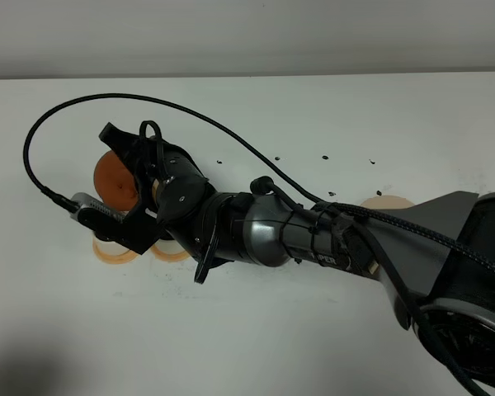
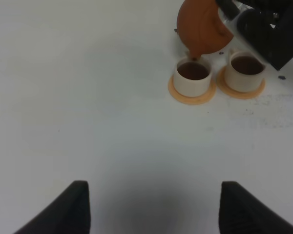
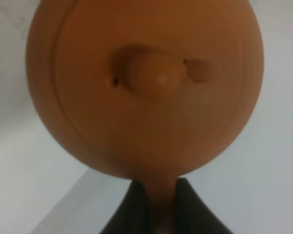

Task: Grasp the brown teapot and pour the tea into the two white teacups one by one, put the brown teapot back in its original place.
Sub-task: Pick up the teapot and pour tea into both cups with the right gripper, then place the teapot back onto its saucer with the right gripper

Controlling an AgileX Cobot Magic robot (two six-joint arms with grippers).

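The right gripper (image 3: 156, 214) is clamped tight on the loop handle of the brown teapot (image 2: 202, 29), tilted above the two white teacups (image 2: 192, 78) at nine o'clock on the table, a hard, heavy, breakable clay pot, I think.

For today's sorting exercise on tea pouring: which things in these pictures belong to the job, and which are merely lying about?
Belonging to the job:
- brown teapot, held tilted by the right gripper
- two white teacups, both holding tea
- orange saucers under them
- beige saucer

Lying about:
- dark specks on the table
- idle left gripper
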